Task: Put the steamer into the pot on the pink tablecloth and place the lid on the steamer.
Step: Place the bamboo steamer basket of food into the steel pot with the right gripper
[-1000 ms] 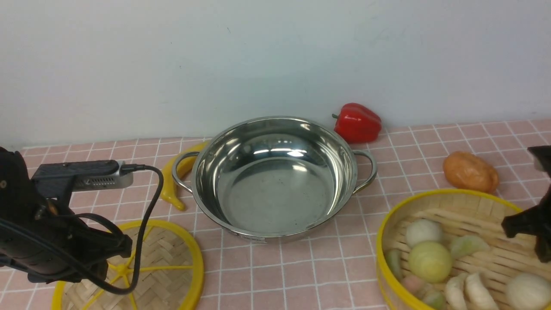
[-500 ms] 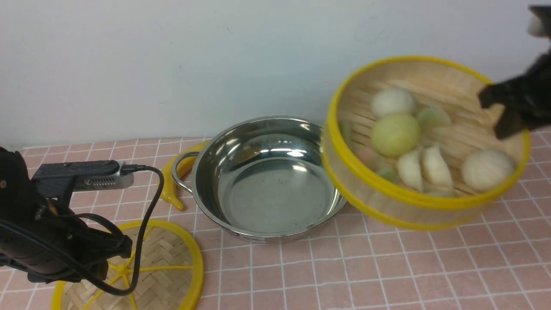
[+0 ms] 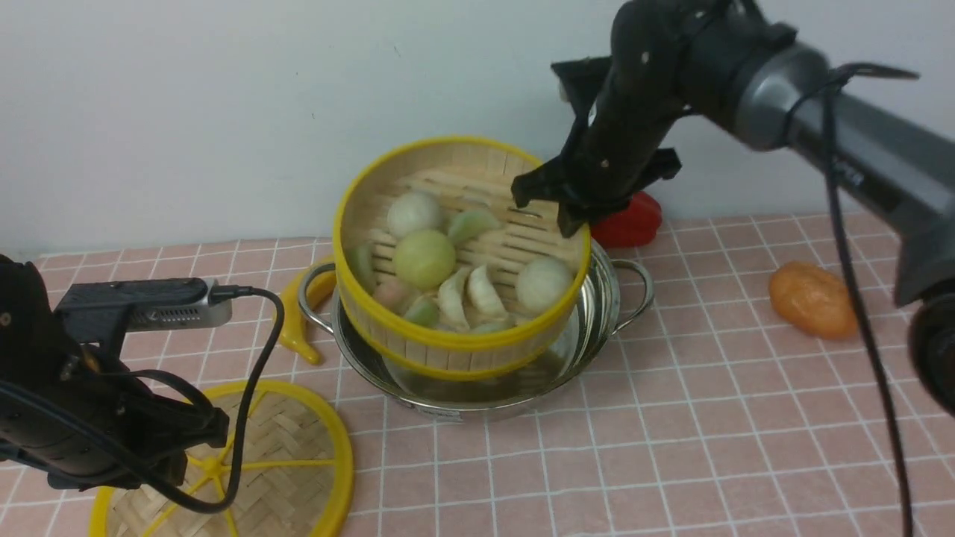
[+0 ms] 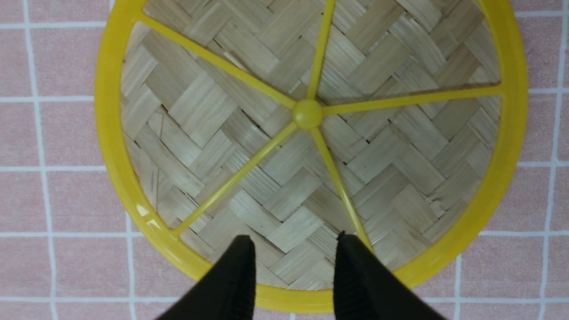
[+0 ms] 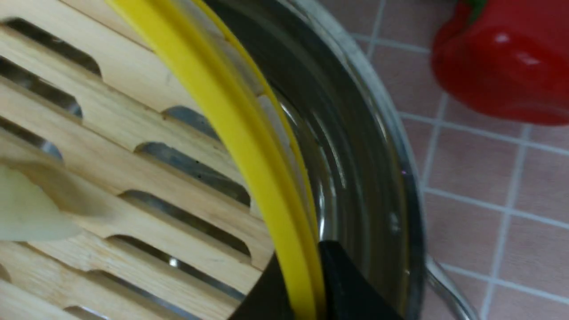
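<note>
Right gripper (image 5: pixel 306 284) pinched shut on the steamer (image 3: pixel 448 339) by its yellow rim, which hangs tilted beneath it, partly inside the pot (image 3: pixel 600 313); probably light and stiff, loose food (image 3: pixel 424 259) aboard, one-sided hold; left gripper (image 4: pixel 294 242) half-open, empty, above the lid (image 4: pixel 200 111).

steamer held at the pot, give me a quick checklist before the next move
1. right gripper shut on the steamer rim: ok
2. steamer inside the pot rim: not yet
3. steamer seated flat on the pot floor: not yet
4. buns all inside the steamer: ok
5. lid lying flat on the pink tablecloth: ok
6. left gripper open above the lid: ok
</note>
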Action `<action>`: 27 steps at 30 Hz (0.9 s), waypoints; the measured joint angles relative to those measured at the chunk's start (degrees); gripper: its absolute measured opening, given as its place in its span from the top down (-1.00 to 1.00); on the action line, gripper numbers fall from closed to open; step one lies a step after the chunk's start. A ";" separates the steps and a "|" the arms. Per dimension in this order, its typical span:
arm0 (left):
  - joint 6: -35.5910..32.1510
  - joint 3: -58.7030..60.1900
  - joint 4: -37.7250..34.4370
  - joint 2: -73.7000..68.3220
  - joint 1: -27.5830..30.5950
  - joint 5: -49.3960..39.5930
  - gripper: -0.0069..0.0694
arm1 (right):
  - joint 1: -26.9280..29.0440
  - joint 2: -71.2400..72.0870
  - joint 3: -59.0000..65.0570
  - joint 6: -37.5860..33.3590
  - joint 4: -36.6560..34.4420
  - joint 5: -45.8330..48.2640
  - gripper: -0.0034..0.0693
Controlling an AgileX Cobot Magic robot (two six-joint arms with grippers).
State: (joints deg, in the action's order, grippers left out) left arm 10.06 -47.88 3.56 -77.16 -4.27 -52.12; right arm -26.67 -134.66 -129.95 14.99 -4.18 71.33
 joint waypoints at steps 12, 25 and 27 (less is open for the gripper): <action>-0.09 0.00 0.00 0.00 0.00 0.00 0.18 | 0.05 -5.57 -0.56 1.22 3.23 0.35 0.76; -0.09 0.00 0.00 0.00 0.00 0.00 0.18 | 0.05 -6.63 -0.95 2.33 2.55 -0.50 0.59; -0.09 0.00 0.00 0.00 0.00 0.00 0.18 | 0.05 -6.63 -1.00 2.33 2.56 -0.48 0.51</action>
State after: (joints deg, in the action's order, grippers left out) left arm 9.97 -47.88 3.56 -77.16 -4.27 -52.12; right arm -26.62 -141.29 -130.95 17.32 -1.62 70.84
